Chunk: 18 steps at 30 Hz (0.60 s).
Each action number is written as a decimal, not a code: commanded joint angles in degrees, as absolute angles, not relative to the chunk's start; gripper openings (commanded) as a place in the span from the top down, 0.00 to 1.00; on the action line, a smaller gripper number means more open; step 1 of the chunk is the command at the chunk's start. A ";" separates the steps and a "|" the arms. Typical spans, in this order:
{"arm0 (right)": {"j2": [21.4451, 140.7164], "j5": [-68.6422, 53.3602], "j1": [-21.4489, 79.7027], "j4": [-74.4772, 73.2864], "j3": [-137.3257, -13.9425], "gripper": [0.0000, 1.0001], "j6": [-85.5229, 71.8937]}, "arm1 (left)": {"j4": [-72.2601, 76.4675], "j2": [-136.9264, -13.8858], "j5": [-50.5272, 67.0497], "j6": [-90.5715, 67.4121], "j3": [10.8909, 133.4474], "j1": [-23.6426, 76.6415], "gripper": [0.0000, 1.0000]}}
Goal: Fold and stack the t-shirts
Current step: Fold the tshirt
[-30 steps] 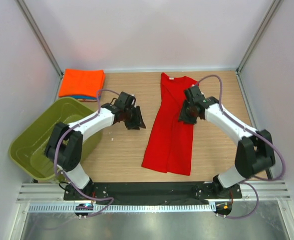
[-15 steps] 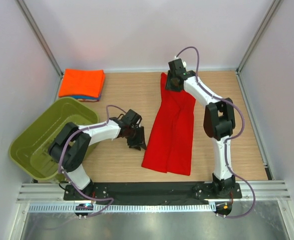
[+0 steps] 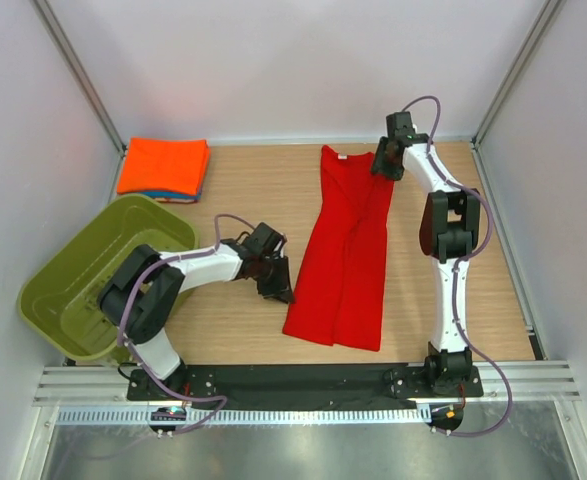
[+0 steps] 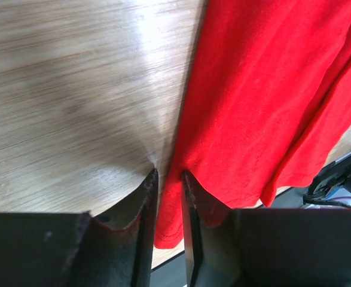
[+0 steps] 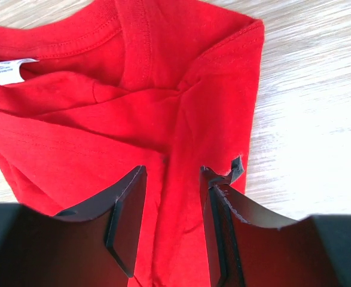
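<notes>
Left hand (image 4: 168,173) sits at the near left edge of the deep red soft cloth t-shirt (image 3: 343,250). Its 2 fingers are nearly pressed together, with the cloth edge in the narrow gap; whether it pinches, I cannot tell. Right hand (image 5: 174,169) is spread over the shirt's far right corner, beside the collar. The shirt lies lengthwise on the wooden bench (image 3: 233,190). The folded bright orange t-shirt (image 3: 163,165) covers the blue t-shirt (image 3: 156,193); only a thin edge of it shows.

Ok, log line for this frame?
deep red cloth t-shirt: folded lengthwise, flat | left tool: narrow gap astride its lower left edge | right tool: open over its shoulder
</notes>
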<state>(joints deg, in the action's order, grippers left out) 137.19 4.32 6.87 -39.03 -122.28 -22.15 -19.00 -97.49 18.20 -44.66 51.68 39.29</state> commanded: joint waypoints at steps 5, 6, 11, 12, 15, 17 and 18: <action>138.95 0.70 8.00 -37.88 -123.84 0.52 -20.48 | -17.76 -99.23 17.49 -44.73 49.31 40.52 0.82; 139.22 0.70 8.00 -37.71 -124.01 0.52 -20.48 | -17.58 -99.23 17.66 -44.91 48.87 40.69 0.83; 140.71 0.70 8.00 -37.18 -124.72 0.53 -21.36 | -17.23 -98.53 17.23 -45.53 47.73 41.22 0.91; 140.89 0.79 8.00 -36.92 -124.80 0.53 -21.44 | -17.23 -98.35 17.23 -45.53 47.46 41.31 0.92; 141.33 0.70 7.91 -36.74 -125.16 0.54 -21.88 | -17.14 -98.17 16.96 -45.70 47.02 41.31 0.96; 141.50 0.79 8.00 -36.56 -125.07 0.57 -22.06 | -17.14 -98.09 16.88 -45.88 46.93 41.48 0.97; 141.42 0.70 8.09 -36.48 -125.07 0.59 -22.06 | -17.14 -98.17 16.96 -45.97 46.93 41.57 0.98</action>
